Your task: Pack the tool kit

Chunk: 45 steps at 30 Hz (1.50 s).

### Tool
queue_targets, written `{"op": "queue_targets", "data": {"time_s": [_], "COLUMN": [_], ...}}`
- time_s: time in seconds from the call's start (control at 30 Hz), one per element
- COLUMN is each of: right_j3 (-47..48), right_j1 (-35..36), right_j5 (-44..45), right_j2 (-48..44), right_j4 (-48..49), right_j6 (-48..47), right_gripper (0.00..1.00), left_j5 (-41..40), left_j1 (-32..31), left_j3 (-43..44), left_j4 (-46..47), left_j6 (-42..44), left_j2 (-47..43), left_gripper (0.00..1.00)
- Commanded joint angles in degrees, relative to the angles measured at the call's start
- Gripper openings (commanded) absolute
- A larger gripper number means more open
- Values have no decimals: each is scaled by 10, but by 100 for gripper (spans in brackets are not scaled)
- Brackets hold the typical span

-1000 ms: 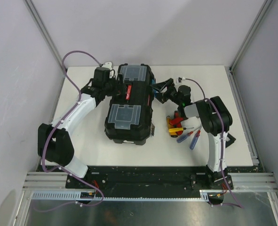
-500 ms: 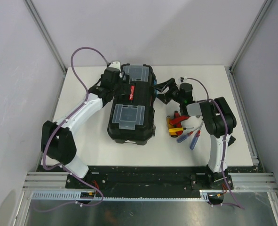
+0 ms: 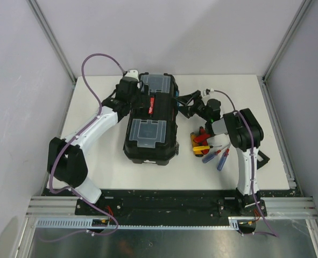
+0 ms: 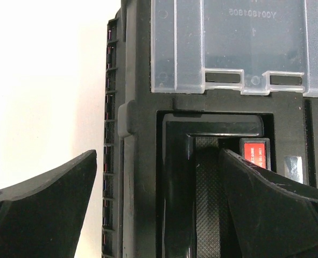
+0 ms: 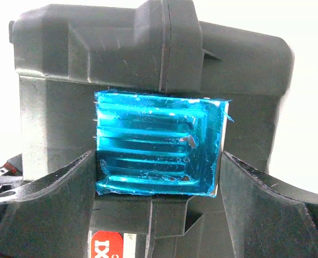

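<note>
Moved since a second ago: the left arm has shifted slightly to the right, keeping the left gripper (image 3: pixel 139 100) at the toolbox's far left edge; the box has turned a touch.
Left gripper: spread wide open, one finger off the box's side, the other over the handle (image 4: pixel 204 204) recess, holding nothing.
Right gripper: jaws apart, flanking the blue latch (image 5: pixel 157 148) on the box's right side (image 3: pixel 189 103); gripping it from both sides.
Toolbox: mid-worktop (image 3: pixel 255 97), lid down, both clear compartments shut.
Screwdrivers: (image 3: pixel 210 149) in a loose pile just right of the box, none packed.
Step in hand: looks like getting the box open, latch first.
Next move: likely needs the right gripper to flip the latch while the left steadies the box.
</note>
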Motion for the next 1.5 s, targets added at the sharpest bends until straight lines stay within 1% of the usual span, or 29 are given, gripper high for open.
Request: {"op": "queue_targets", "data": {"time_s": [0.0,0.1,0.2,0.3,0.33,0.4,0.53,0.6,0.67,0.73,0.83,0.93,1.13,1.27,1.3,1.33,1.37,1.43,1.47], "right_j3": [38,63,85,97,99,101,101,100,95,92,90,90,90,90,90,90,90,89,89], "right_j1": [19,16,16,19,20,22,23,24,25,25,24,23,23,20,19,18,16,14,13], "right_j5": [-49,-68,-88,-110,-115,-124,-139,-143,-138,-127,-100,-77,-41,-48,-51,-55,-61,-70,-73], "right_j2": [52,69,80,74,70,63,61,58,51,37,5,-17,-52,-50,-45,-38,-29,-11,-2], "right_j4": [155,192,229,220,207,177,146,118,85,35,-70,-133,-202,-192,-187,-181,-169,-142,-128], "right_j6": [13,25,38,24,15,-3,-6,-15,-32,-61,-123,-163,-206,-198,-193,-186,-177,-164,-157], "right_gripper": [84,87,88,87,85,75,37,24,16,10,4,1,0,0,3,11,21,48,59], "left_j5": [95,99,104,113,116,116,112,109,101,93,80,68,50,48,48,49,51,54,58], "left_j1": [-34,-34,-34,-35,-36,-41,-52,-54,-54,-56,-59,-63,-71,-72,-72,-73,-73,-73,-73], "left_j3": [-36,-38,-41,-44,-45,-45,-49,-53,-59,-65,-73,-76,-79,-79,-79,-78,-78,-76,-75], "left_j4": [-123,-123,-123,-123,-123,-123,-123,-124,-126,-130,-134,-139,-144,-147,-147,-147,-147,-148,-148], "left_j6": [27,33,36,42,47,56,69,66,61,57,54,54,53,52,52,51,51,50,50], "left_j2": [64,64,62,64,64,67,72,74,78,80,80,82,89,92,91,91,90,87,86], "left_gripper": [100,99,99,99,99,99,99,98,97,97,97,98,98,98,99,99,99,99,99]}}
